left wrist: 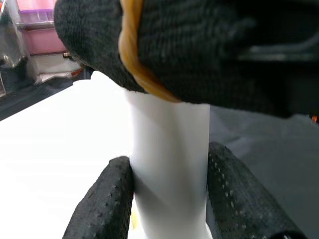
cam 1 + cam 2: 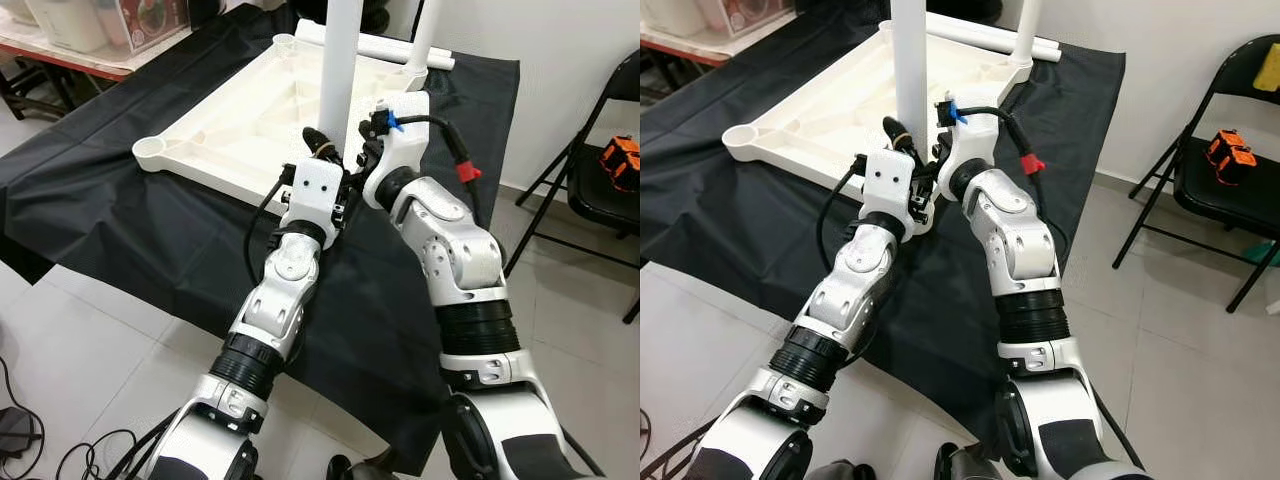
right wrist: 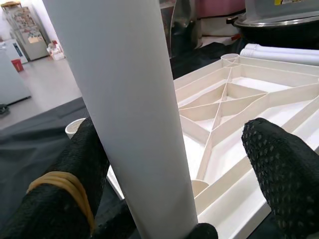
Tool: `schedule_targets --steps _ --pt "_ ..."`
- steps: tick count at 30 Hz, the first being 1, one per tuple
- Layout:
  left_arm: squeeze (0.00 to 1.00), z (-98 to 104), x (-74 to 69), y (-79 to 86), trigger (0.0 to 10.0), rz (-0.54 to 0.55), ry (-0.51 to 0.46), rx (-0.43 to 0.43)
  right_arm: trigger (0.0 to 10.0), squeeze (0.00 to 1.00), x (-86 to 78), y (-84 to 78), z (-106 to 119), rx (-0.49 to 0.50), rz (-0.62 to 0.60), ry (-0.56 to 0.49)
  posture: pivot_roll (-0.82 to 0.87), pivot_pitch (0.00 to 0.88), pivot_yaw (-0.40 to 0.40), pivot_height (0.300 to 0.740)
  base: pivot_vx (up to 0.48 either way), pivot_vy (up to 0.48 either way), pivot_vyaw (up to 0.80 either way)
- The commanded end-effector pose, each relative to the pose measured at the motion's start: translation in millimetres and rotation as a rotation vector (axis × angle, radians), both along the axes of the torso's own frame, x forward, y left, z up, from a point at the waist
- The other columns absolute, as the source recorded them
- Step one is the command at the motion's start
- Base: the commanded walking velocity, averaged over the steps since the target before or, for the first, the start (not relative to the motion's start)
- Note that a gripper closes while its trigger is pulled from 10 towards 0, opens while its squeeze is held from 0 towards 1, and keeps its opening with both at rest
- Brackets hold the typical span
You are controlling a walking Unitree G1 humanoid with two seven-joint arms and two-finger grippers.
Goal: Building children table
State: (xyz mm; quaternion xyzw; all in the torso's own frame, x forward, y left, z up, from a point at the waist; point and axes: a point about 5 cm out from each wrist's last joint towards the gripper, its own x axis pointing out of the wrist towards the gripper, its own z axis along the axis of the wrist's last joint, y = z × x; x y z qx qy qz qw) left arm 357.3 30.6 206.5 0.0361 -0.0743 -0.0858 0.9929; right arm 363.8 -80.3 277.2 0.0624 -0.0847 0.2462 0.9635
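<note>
Standing upright at the near corner of the upturned white tabletop (image 2: 240, 125), the white leg (image 2: 338, 70) has both of your grippers on it, over a black sheet (image 2: 120, 230) on a table. Your left gripper (image 1: 169, 194) has its fingers (image 1: 102, 204) pressed against both sides of the leg; your right gripper (image 3: 174, 169) sits with jaws wide, one finger (image 3: 286, 169) well off the leg
</note>
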Motion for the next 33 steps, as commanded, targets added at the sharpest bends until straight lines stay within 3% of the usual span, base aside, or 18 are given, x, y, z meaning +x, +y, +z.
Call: schedule_targets --steps 1,7,8,9,11,12,16,19,24,26,31,32,33 --pt "0.00 -42.1 2.5 12.7 0.0 0.084 0.200 0.008 10.0 1.00 -14.4 6.5 49.3 0.099 0.077 -0.225 -0.05 0.169 -0.037 0.740 0.000 0.000 0.00" --pt "0.00 -40.7 3.0 16.3 0.0 0.085 0.189 0.009 10.0 1.00 -18.7 -4.7 66.3 0.123 0.071 -0.281 -0.05 0.161 -0.036 0.740 0.000 0.000 0.00" --pt "0.00 -38.8 3.6 18.1 0.0 0.077 0.177 0.007 10.0 0.94 -22.4 -8.5 71.3 0.124 0.092 -0.300 -0.05 0.167 -0.033 0.740 0.000 0.000 0.00" --pt "0.00 -36.9 4.3 20.2 0.0 0.063 0.166 -0.001 10.0 0.33 -26.0 -12.5 74.1 0.116 0.109 -0.316 -0.05 0.167 -0.033 0.740 0.000 0.000 0.00" --pt "0.00 -36.9 4.3 20.2 0.0 0.063 0.166 -0.001 10.0 0.33 -26.0 -12.5 74.1 0.116 0.109 -0.316 -0.05 0.167 -0.033 0.740 0.000 0.000 0.00" --pt "0.00 -34.8 6.0 24.0 0.0 0.040 0.155 -0.012 10.0 0.00 -29.5 -18.0 74.4 0.114 0.132 -0.318 -0.06 0.170 -0.032 0.740 0.000 0.000 0.00" --pt "0.00 -32.0 8.7 31.1 0.0 0.021 0.136 -0.005 10.0 0.00 -32.3 -26.0 72.2 0.112 0.149 -0.313 -0.06 0.171 -0.028 0.740 0.000 0.000 0.00" --pt "0.00 -24.9 12.9 41.6 0.0 -0.045 0.094 -0.012 10.0 0.00 -41.8 -37.0 64.6 0.107 0.265 -0.278 -0.06 0.171 -0.022 0.740 0.000 0.000 0.00" --pt "0.00 -20.7 13.9 44.5 0.0 -0.101 0.067 -0.012 10.0 0.00 -45.8 -41.6 60.5 0.086 0.311 -0.258 -0.07 0.171 -0.018 0.740 0.000 0.000 0.00" --pt "0.00 -15.4 13.4 49.7 0.0 -0.247 0.035 -0.001 10.0 0.00 -50.3 -49.1 54.8 0.019 0.354 -0.232 -0.07 0.171 -0.013 0.740 0.000 0.000 0.00" --pt "0.00 -14.1 13.6 53.5 0.0 -0.279 0.024 0.032 10.0 0.00 -49.0 -53.3 52.9 -0.004 0.336 -0.221 -0.07 0.174 -0.009 0.740 0.000 0.000 0.00" --pt "0.00 -14.4 12.9 54.6 0.0 -0.301 0.015 0.085 10.0 0.00 -45.8 -56.8 50.4 -0.028 0.295 -0.209 -0.07 0.175 -0.006 0.740 0.000 0.000 0.00" --pt "0.00 -14.4 12.9 54.6 0.0 -0.301 0.015 0.085 10.0 0.00 -45.8 -56.8 50.4 -0.028 0.295 -0.209 -0.07 0.175 -0.006 0.740 0.000 0.000 0.00"
